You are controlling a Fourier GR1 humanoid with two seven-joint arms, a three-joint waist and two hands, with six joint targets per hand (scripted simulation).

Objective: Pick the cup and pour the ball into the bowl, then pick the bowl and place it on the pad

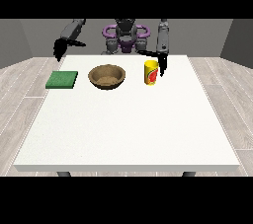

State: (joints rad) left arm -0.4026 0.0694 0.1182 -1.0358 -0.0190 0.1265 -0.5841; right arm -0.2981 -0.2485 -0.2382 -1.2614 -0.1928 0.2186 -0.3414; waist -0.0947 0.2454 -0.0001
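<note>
The yellow cup [151,72] stands upright on the table [128,129], right of the bowl [106,76]. It looks light and stiff, so its side wall seems best to grasp. The hand at the view's right [161,66] is just beside it; I cannot tell how its fingers lie.

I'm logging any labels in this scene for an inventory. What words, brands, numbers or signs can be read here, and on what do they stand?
No text can be read.
Yellow cup: a red mark on its side, too small and blurred to tell whether it holds any letters.
Brown bowl: no marking.
Green pad: no marking.
White table: no marking.
</note>
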